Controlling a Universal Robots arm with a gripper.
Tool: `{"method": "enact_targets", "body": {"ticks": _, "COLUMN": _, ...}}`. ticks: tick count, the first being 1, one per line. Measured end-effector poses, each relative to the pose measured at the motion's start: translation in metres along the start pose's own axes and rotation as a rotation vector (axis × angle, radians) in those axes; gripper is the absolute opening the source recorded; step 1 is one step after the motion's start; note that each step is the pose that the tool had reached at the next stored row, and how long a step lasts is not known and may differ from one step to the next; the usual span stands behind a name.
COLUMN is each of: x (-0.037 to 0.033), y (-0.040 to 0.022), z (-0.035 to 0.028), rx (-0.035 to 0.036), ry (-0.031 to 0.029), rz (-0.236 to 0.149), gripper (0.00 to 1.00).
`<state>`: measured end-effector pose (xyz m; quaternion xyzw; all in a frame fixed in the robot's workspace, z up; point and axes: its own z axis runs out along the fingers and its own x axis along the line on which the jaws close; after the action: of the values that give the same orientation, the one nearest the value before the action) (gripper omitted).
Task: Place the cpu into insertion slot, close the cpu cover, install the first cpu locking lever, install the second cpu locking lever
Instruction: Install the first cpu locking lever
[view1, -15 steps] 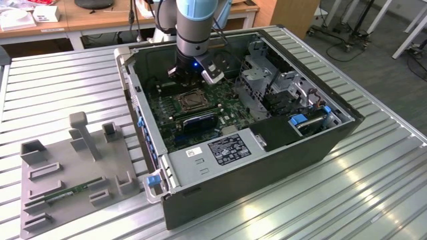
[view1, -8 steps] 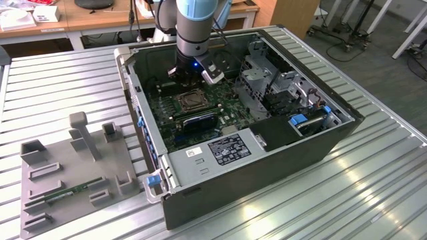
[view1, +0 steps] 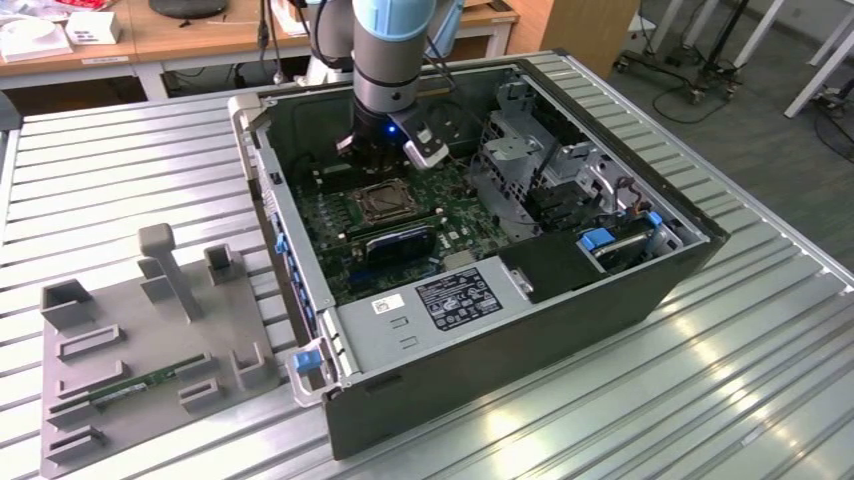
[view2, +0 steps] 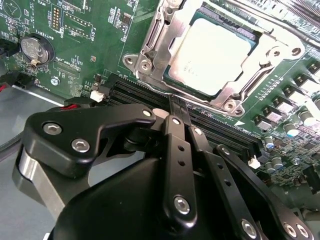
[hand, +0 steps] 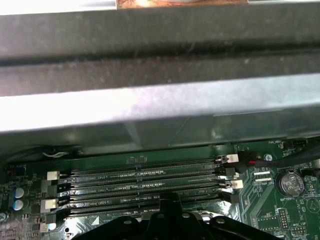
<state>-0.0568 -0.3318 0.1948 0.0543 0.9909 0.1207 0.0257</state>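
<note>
The arm (view1: 387, 60) hangs its jaws inside the computer case (view1: 534, 330), near the cpu cover (view1: 358, 203).

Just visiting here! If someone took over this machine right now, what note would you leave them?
Gripper: shut, holding nothing, tips by the black memory slots of the green motherboard.
Pale silvery square cpu: seated on the board, next to those slots.
Thin silvery metal cpu cover: closed down around it.
Done: cpu placed, cover closed.
Left: the two locking levers; I cannot tell whether either is latched.
</note>
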Motion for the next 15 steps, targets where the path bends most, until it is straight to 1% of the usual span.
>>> {"method": "enact_targets", "body": {"ticks": 4, "x": 0.0, "y": -0.0002, "z": 0.0006, "rx": 0.0019, "ry": -0.0002, "rz": 0.0, "gripper": 0.11}}
{"method": "enact_targets", "body": {"ticks": 10, "x": 0.0001, "y": -0.0003, "z": 0.001, "rx": 0.0018, "ry": -0.0002, "rz": 0.0, "gripper": 0.11}}
{"method": "enact_targets", "body": {"ticks": 15, "x": 0.0002, "y": -0.0007, "z": 0.0026, "rx": 0.0021, "ry": -0.0001, "rz": 0.0, "gripper": 0.11}}
